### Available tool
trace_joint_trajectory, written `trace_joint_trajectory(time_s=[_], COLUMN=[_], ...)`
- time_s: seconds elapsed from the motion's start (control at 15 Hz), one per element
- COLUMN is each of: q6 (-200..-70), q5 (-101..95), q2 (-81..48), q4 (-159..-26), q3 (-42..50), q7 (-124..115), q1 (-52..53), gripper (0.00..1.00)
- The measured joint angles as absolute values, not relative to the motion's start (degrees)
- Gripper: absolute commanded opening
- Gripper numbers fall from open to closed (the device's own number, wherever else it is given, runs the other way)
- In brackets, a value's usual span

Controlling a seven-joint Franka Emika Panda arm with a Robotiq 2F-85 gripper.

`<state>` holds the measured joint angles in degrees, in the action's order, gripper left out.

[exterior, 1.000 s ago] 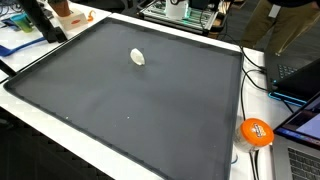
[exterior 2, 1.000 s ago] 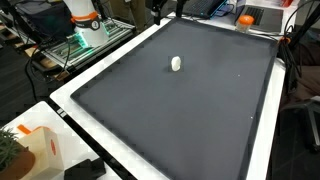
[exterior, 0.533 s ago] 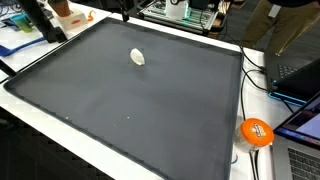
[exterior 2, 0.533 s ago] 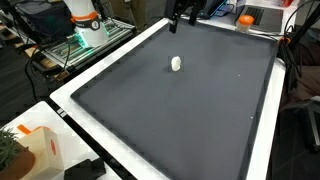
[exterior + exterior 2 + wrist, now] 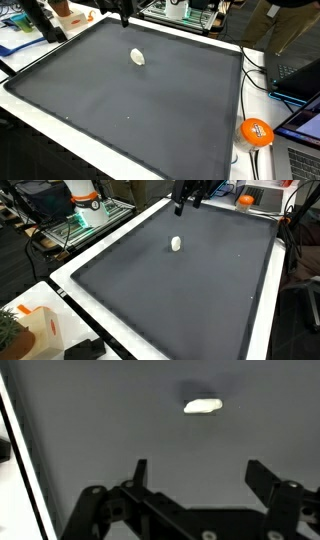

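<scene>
White and oblong, a small lump (image 5: 203, 406) lies alone on the dark grey mat (image 5: 100, 420) that covers the pale counter (image 5: 118, 330). In the wrist view the jaws stand wide apart and hold nothing. The lump is ahead of them and well apart from them, a little to the right of the middle of the gap. Its long axis runs across the view, about parallel to the line from one jaw to the other. In both exterior views the jaws hang over the far edge of the mat, and the lump sits further in. The mat looks matte and even, with a low rim. The lump looks smooth with rounded ends, but I cannot tell its material.
</scene>
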<state>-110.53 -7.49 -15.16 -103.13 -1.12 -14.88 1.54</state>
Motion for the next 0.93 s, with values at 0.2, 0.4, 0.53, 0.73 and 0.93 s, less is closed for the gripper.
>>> trace_joint_trajectory(time_s=[0.2, 0.4, 0.53, 0.73, 0.93], q6=[-110.19, -108.42, -108.18, -108.20, -108.26], q5=[-6.23, -5.64, -5.35, -5.33, -5.34], q2=[-16.78, -19.23, -20.83, -22.83, -24.48], q4=[-101.27, -98.59, -96.70, -94.19, -92.11], q3=[-1.12, -1.12, -1.07, -0.90, -0.63], q7=[-14.26, -13.85, -13.32, -13.27, -13.27], q1=[1.54, 1.54, 1.54, 1.54, 1.54], gripper=[1.00, 1.00, 1.00, 1.00, 1.00])
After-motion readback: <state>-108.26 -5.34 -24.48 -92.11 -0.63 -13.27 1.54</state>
